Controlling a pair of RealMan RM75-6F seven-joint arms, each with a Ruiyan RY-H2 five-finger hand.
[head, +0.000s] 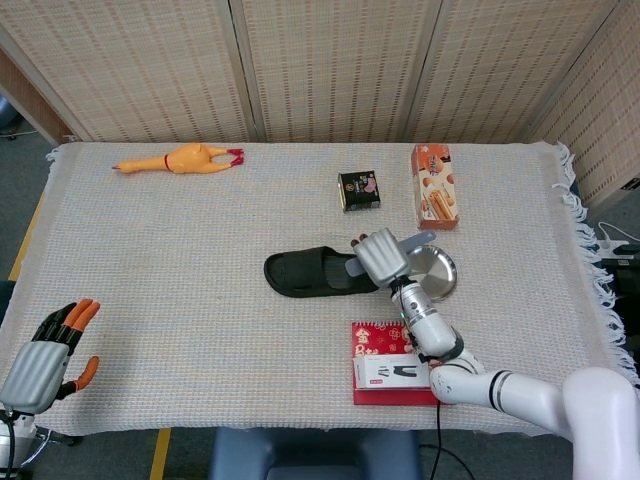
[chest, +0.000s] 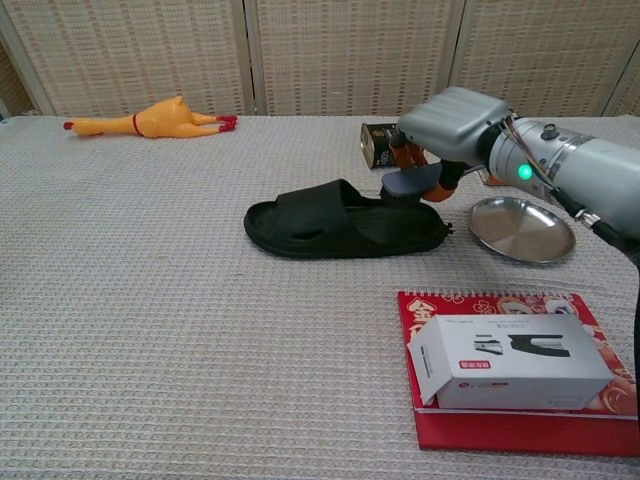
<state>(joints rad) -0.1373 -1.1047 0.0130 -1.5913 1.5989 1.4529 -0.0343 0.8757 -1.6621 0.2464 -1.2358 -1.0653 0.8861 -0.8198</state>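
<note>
My right hand (head: 380, 256) (chest: 452, 122) grips a grey brush (chest: 414, 183) with dark bristles and holds it just over the heel end of a black slipper (head: 308, 272) (chest: 318, 222) in the middle of the table. I cannot tell whether the bristles touch the slipper. A round steel plate (head: 441, 268) (chest: 525, 233) lies right of the slipper, with nothing on it. My left hand (head: 45, 357) hangs over the table's near left corner, fingers apart and holding nothing; only the head view shows it.
A yellow rubber chicken (head: 185, 159) (chest: 150, 120) lies at the far left. A black tin (head: 358, 190) (chest: 378, 146) and an orange biscuit box (head: 434, 186) stand behind the slipper. Near the front, a white box (head: 392, 372) (chest: 510, 361) rests on a red calendar (head: 400, 338) (chest: 500, 301).
</note>
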